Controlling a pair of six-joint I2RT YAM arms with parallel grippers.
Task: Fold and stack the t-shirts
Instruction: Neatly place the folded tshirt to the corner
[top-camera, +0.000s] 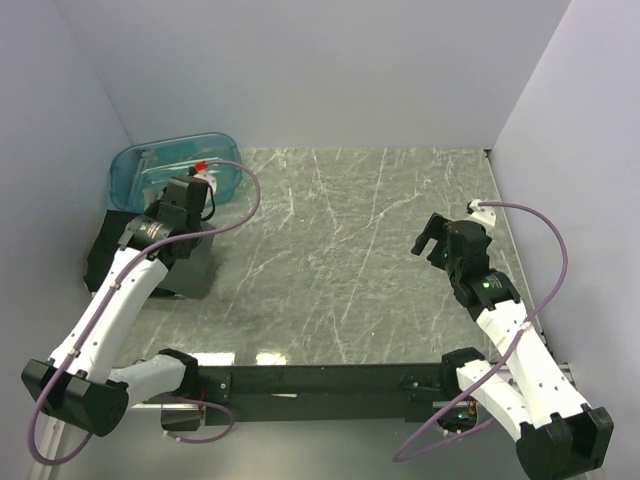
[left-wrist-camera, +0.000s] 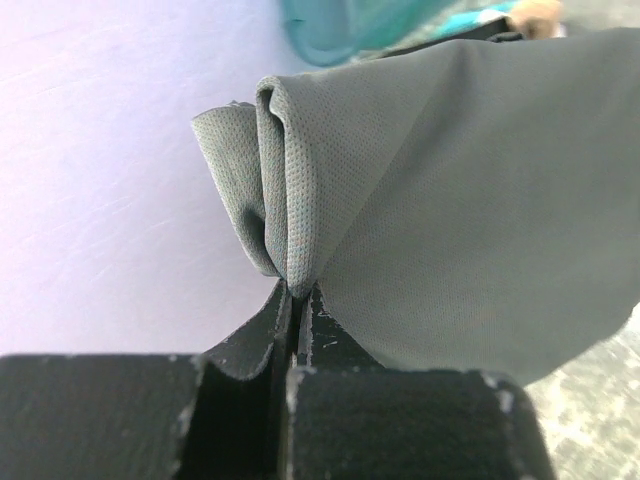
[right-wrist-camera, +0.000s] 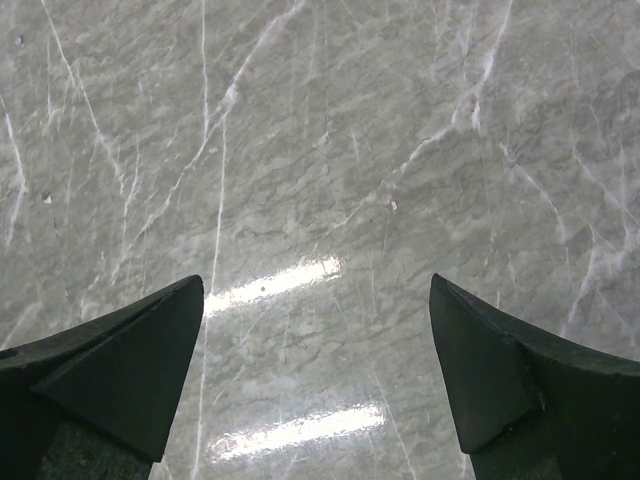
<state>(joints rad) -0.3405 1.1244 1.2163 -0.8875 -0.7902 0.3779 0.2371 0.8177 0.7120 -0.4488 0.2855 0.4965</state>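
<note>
Closest up, left tool (left-wrist-camera: 298, 295): black fingers (left-wrist-camera: 250, 340) pressed flat together, clenched on a bunched fold of grey shirt (left-wrist-camera: 450, 200). Cloth gathered into two or three tight pleats right at the tips, then spreading wide and smooth to the right, filling most of that wrist view. Fine knit weave plain to see. Teal tub (left-wrist-camera: 350, 25) just past the top edge of the cloth, blurred, with pale wall to its left.

Seen from above, tub (top-camera: 160, 165) in the far left corner of the marble worktop (top-camera: 340, 260), close against the left wall. Left arm reaching up along that wall to the near side of the tub, wrist just short of its rim. Shirt (top-camera: 195, 268) darker in this view, draped beneath that wrist on the near side of the tub, beside the left wall. Gripping fingers hidden under the wrist from this angle. Hard to tell whether one garment or several in that dark mass.

Right tool (top-camera: 428, 238) well apart from the tub and from the shirt, far across toward the right wall, hovering over the worktop. Released: two dark pads (right-wrist-camera: 500, 370) spread wide in its own wrist view, only veined grey stone and two streaks of glare showing between them.
</note>
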